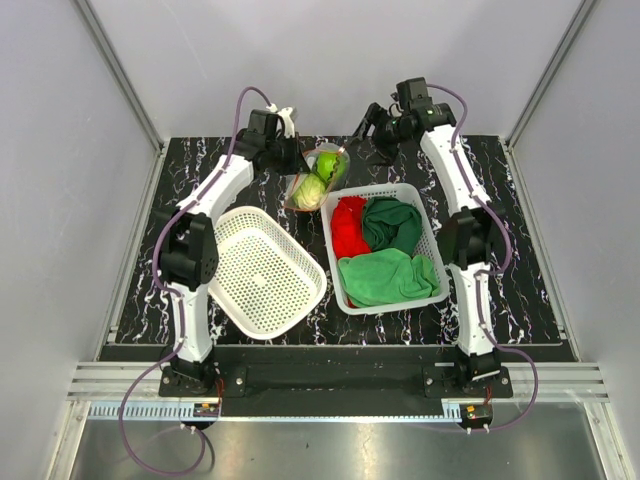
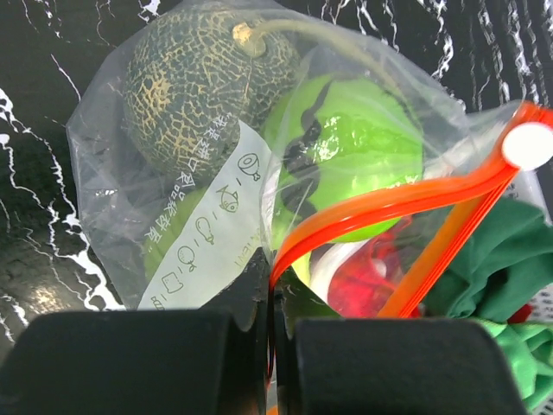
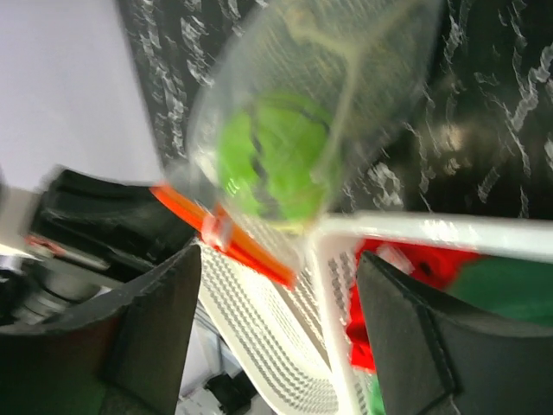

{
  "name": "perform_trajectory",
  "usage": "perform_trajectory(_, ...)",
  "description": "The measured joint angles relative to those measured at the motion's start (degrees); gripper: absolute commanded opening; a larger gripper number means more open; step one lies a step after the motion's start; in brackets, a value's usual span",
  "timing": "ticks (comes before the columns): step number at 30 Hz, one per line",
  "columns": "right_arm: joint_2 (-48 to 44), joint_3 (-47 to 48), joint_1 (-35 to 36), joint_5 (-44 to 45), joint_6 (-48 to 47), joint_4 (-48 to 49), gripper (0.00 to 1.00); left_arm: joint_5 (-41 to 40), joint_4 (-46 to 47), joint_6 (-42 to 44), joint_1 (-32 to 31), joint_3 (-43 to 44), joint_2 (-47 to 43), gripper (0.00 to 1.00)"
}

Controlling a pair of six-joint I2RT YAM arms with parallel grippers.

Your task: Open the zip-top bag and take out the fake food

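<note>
The zip-top bag [image 1: 318, 178] hangs at the far middle of the table, between the two baskets. My left gripper [image 1: 290, 152] is shut on its orange zip strip [image 2: 389, 203], whose two tracks come together at a white slider [image 2: 529, 145]. Inside are a bright green ball [image 2: 354, 156], a grey-green netted melon [image 2: 194, 86] and a pale yellow-green ball [image 1: 309, 191]. My right gripper [image 1: 366, 125] is open and empty, just right of the bag and above it. In the right wrist view the bag [image 3: 311, 95] and strip [image 3: 242, 246] lie beyond the open gripper [image 3: 281, 303].
An empty white perforated basket [image 1: 245, 213] sits tilted at left. A second white basket [image 1: 385, 188] at right holds a red cloth [image 1: 348, 228], a dark green cloth [image 1: 392, 222] and a light green cloth [image 1: 385, 275]. The table is black marbled with grey walls around.
</note>
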Motion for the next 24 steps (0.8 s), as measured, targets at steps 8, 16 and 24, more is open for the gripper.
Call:
perform_trajectory(8, -12.61, -18.64, 6.21, 4.13, -4.61, -0.74, 0.81, 0.59, 1.99, -4.28, 0.00, -0.66, -0.48, 0.00)
perform_trajectory(16, -11.45, -21.05, 9.46, 6.14, -5.03, 4.09, 0.52, 1.05, 2.89, -5.68, 0.00, -0.94, -0.90, 0.00)
perform_trajectory(24, -6.05, -18.34, 8.96, 11.04, -7.04, 5.25, 0.00, 1.03, 2.97, -5.70, 0.00, -1.62, -1.53, 0.23)
